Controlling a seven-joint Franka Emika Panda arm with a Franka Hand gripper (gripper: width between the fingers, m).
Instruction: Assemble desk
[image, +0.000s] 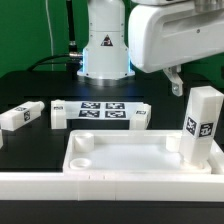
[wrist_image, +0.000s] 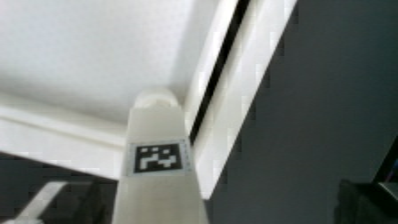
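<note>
Leg (image: 203, 125) stands upright on the desk top's (image: 120, 150) corner at the lower right of the exterior frame, its long axis vertical, and I see my hand (image: 176, 80), spread wide and holding nothing, just up-left of its top end.

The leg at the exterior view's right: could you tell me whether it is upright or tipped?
Upright: the leg stands on end at the desk top's corner.

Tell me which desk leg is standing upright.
The leg at the exterior view's right, by a corner of the desk top, stands on end; the other three legs lie flat on the table behind.
</note>
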